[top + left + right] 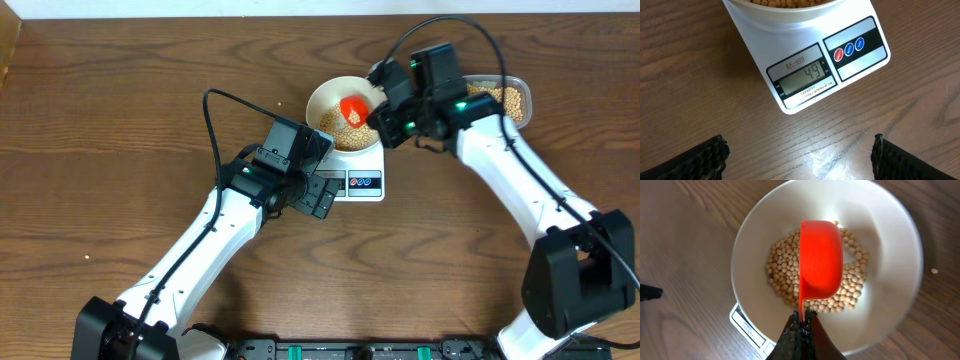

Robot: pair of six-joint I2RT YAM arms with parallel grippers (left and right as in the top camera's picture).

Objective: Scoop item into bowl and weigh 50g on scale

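Note:
The white bowl stands on the white scale, whose display reads 49. Tan beans cover the bowl's bottom. My right gripper is shut on the thin handle of a red scoop, which hangs tipped over the beans inside the bowl. My left gripper stands open, well above the bare table just in front of the scale, with nothing between its fingers.
A clear tub with more beans sits at the back right, behind the right arm. A single stray bean lies on the wood beside the bowl. Dark wooden table stretches out to the left.

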